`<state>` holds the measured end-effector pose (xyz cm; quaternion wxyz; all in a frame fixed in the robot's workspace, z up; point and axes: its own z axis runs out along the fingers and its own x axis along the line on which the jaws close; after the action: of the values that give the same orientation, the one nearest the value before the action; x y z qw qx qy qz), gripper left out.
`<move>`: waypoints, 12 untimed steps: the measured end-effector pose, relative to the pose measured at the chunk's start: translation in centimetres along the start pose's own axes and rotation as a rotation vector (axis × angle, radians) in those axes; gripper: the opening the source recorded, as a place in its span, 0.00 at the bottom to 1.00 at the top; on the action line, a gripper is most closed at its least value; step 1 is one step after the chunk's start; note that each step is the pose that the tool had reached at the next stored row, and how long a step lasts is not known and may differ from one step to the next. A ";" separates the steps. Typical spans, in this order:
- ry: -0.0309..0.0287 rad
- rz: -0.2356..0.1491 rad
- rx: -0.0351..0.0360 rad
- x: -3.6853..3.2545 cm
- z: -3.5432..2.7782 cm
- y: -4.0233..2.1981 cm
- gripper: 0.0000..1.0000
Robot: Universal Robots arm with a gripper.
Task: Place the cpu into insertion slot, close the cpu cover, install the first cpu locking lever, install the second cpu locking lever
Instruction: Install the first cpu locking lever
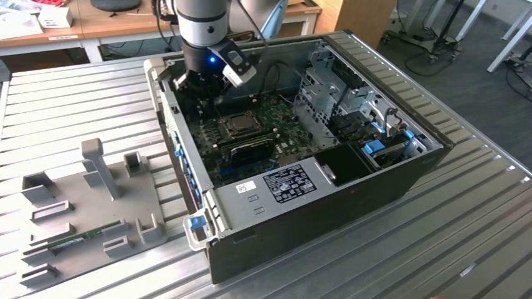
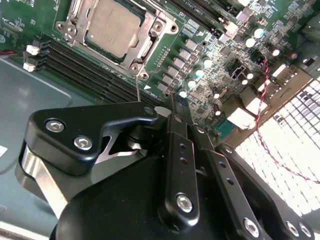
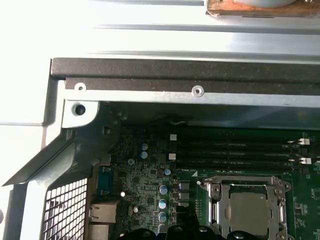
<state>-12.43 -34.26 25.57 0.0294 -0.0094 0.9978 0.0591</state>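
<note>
Nearest the lens in the second wrist view, the pincer (image 2: 172, 107) hangs low over the green board (image 2: 210, 65). Its black pads (image 2: 177, 135) look clenched together, with nothing visibly caught between them. In the exterior view the pincer reaches down inside the open case (image 1: 332, 205), which lies on the slatted desk (image 1: 465, 205), at about ten o'clock from the slot.

The cpu (image 2: 111, 27) lies flat in the slot (image 2: 142, 70), grey top up, just beside the long memory slots (image 2: 80, 70). The cover (image 2: 150, 47) appears folded down around it, so only the chip's top shows through the window. A thin wire lever (image 2: 138, 87) runs from the slot's corner toward the pincer. I cannot tell whether the two touch.

By my judgement the cpu is light, stiff and smooth-topped, with a delicate underside, so it is best held by two opposite edges. Framed as it is now, those edges are covered. The cover is thin sheet metal, likely springy, and is safest pressed on its frame. The lever looks like slim, slippery spring wire, so the free end offers the best purchase.
</note>
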 end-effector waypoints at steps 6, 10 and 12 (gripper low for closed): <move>-0.0044 0.001 -0.0280 0.01 -0.19 0.02 0.11; -0.0075 0.003 -0.0563 0.11 -0.19 0.03 0.11; -0.0077 0.003 -0.0566 0.21 -0.18 0.03 0.11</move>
<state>-12.65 -34.26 25.74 0.0329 -0.0088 0.9956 0.0874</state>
